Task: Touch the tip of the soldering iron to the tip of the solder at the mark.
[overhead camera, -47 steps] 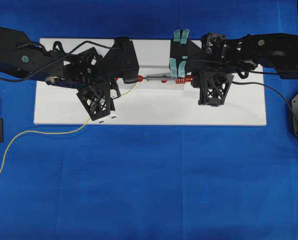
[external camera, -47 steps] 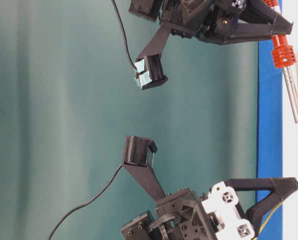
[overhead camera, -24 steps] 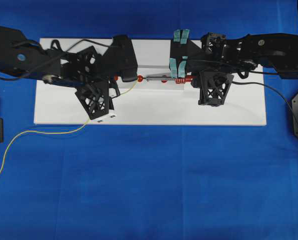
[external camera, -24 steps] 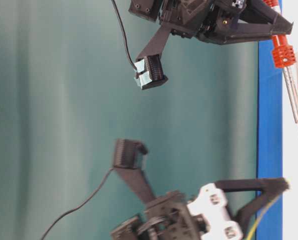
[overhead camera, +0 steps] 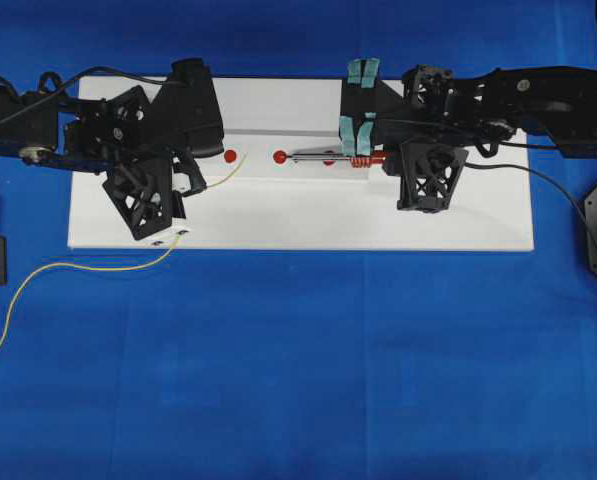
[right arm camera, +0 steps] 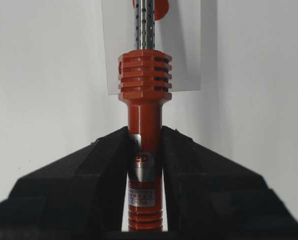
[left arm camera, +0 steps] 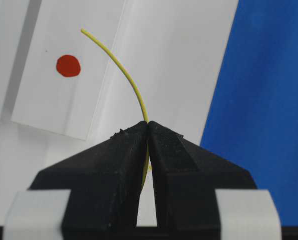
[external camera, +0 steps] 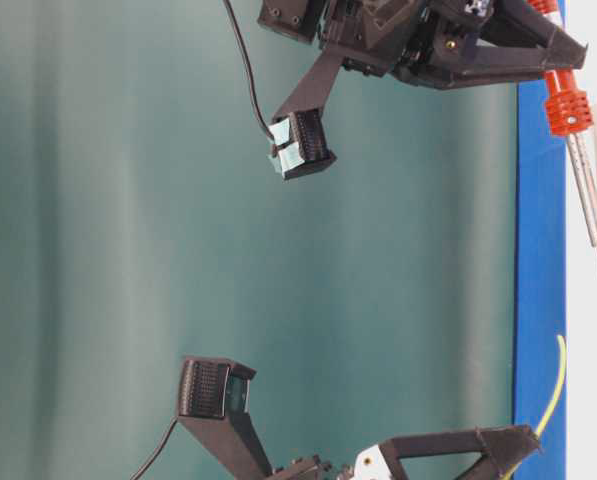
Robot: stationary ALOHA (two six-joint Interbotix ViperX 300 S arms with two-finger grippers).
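Soldering iron (overhead camera: pixel 328 157): we see it clamped in the right gripper (overhead camera: pixel 360 158), tip at the middle red mark (overhead camera: pixel 280 156) on the white board (overhead camera: pixel 298 215).
Solder (overhead camera: pixel 226 172): pinched in the left gripper (overhead camera: pixel 193 180), its tip just beside the left mark (overhead camera: pixel 230 156), apart from the iron.
Jaws: both clamped.
Progress: we judge contact is not made.

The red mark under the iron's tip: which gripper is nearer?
Left. The right gripper holds the soldering iron, whose tip reaches that mark; the left gripper sits somewhat nearer, past the other mark.
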